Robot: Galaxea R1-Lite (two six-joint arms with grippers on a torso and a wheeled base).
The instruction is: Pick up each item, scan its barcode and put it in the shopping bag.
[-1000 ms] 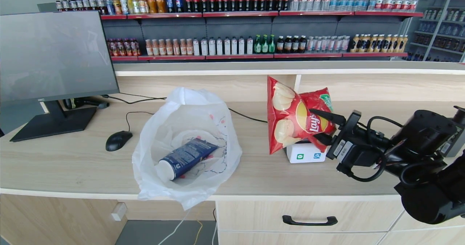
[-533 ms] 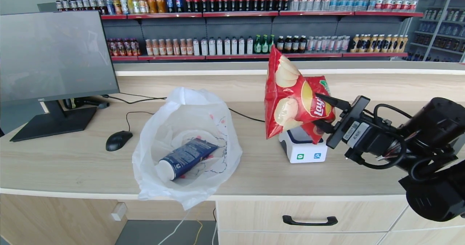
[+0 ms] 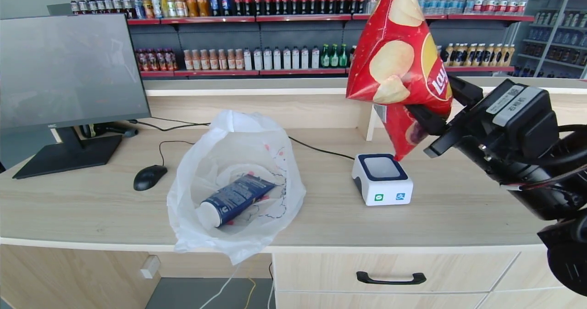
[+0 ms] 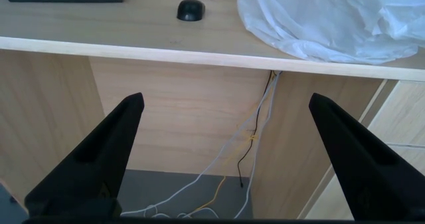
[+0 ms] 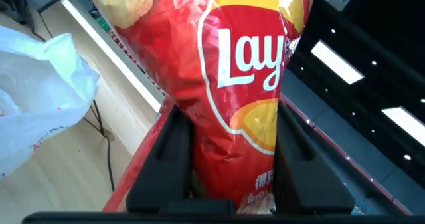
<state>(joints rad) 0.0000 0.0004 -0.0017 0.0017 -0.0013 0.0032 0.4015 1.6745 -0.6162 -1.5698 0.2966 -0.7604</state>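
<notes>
Crisp bag (image 3: pixel 399 66) is clamped near its lower end between the jaws of the right gripper (image 3: pixel 436 106), held aloft and tilted above the barcode scanner (image 3: pixel 382 185). Scanner stands on the worktop (image 3: pixel 91 208), right of centre. Shopping bag (image 3: pixel 238 162) lies open at the front edge, a blue tube (image 3: pixel 236 198) inside. Left gripper (image 4: pixel 226 151) is in front of the worktop's front edge, jaws wide apart. Mouse (image 3: pixel 149 177) lies left of the shopping bag.

The wooden counter (image 3: pixel 458 208) bears a monitor (image 3: pixel 69 70), mouse (image 3: pixel 149 177), shopping bag (image 3: pixel 229 135) and white scanner (image 3: pixel 382 185).
</notes>
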